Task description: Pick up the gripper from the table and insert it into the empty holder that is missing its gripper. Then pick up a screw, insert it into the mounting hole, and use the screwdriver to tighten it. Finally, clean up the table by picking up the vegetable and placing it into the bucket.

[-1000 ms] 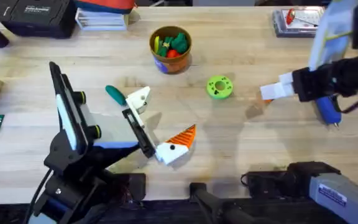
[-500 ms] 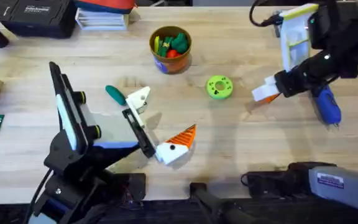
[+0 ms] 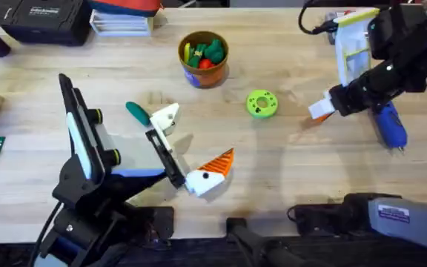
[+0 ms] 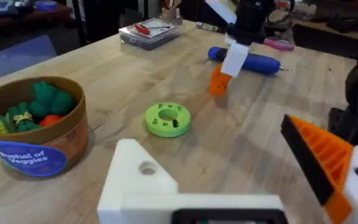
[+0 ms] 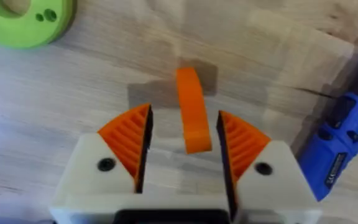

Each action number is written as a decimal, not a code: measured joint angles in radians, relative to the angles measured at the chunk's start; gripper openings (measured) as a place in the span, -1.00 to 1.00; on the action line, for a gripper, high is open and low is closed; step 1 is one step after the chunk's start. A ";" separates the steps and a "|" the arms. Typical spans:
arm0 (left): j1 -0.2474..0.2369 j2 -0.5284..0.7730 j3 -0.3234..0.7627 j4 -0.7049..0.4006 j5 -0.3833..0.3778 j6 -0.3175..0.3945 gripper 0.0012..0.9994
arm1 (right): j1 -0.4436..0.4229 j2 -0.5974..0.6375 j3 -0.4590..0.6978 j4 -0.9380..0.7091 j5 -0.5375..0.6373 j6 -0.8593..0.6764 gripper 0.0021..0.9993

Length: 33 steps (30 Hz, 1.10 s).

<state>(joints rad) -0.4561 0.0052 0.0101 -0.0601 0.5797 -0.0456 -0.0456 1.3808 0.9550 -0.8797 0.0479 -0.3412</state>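
A pale wooden desk [image 3: 288, 170] of joined planks is filling the scene, its grain running crosswise. A black case [image 3: 47, 18] is sitting at the far left corner, with a stack of white trays [image 3: 122, 22] lying just beside it. A clear plastic box [image 3: 351, 26] is resting near the far right edge. Beyond the desk, the left wrist view is showing a dim room with dark furniture.

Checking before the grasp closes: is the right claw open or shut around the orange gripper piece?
Open. The right claw has its orange pads either side of the gripper, with gaps visible on both sides.
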 joint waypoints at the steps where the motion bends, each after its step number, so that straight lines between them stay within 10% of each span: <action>1: 0.000 0.000 0.000 0.000 0.000 0.000 0.97 | -0.005 0.000 0.000 0.003 0.000 0.000 0.19; 5: 0.000 0.000 0.000 0.000 0.000 0.000 0.97 | -0.013 0.000 0.000 0.009 0.000 -0.001 -0.02; 11: 0.000 0.000 0.000 0.000 0.000 0.000 0.97 | -0.013 0.000 0.002 0.012 0.000 -0.001 -0.96; 21: 0.000 0.000 0.000 0.000 0.000 0.000 0.97 | -0.013 -0.098 0.017 -0.044 -0.028 0.007 -0.99; 33: 0.000 0.000 0.000 0.000 0.000 0.000 0.97 | -0.013 -0.801 -0.045 -0.028 -0.323 0.194 -0.99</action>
<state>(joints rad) -0.4561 0.0055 0.0101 -0.0600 0.5797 -0.0456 -0.0583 0.5797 0.9097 -0.9082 -0.2748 -0.1477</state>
